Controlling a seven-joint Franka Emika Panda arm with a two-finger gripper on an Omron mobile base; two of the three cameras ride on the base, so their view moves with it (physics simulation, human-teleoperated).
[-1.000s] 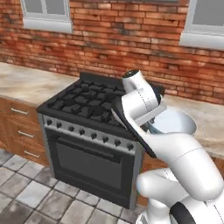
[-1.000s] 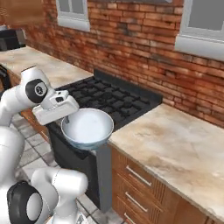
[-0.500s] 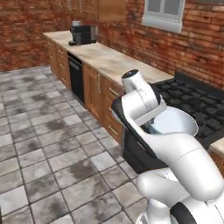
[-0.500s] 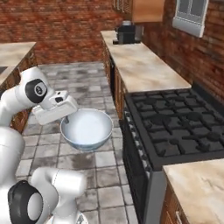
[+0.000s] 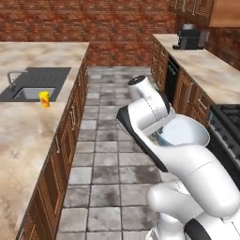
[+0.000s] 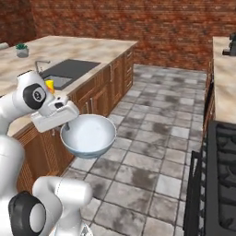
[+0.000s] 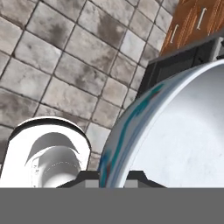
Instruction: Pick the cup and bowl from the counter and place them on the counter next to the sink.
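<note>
The tool (image 6: 69, 123) is pinched nearly closed on the rim of the bowl (image 6: 88, 136), which hangs level in the air over the tiled floor (image 6: 152, 138), white inside up. In the hand view the rim (image 7: 114, 148) runs down between the finger tips. The cup (image 5: 44, 99) stands on the tabletop (image 5: 28, 136) at about 10 o'clock from the arm, touching the front edge of the sink (image 5: 33, 84). A stove (image 6: 221, 175) lies at 3 o'clock.
</note>
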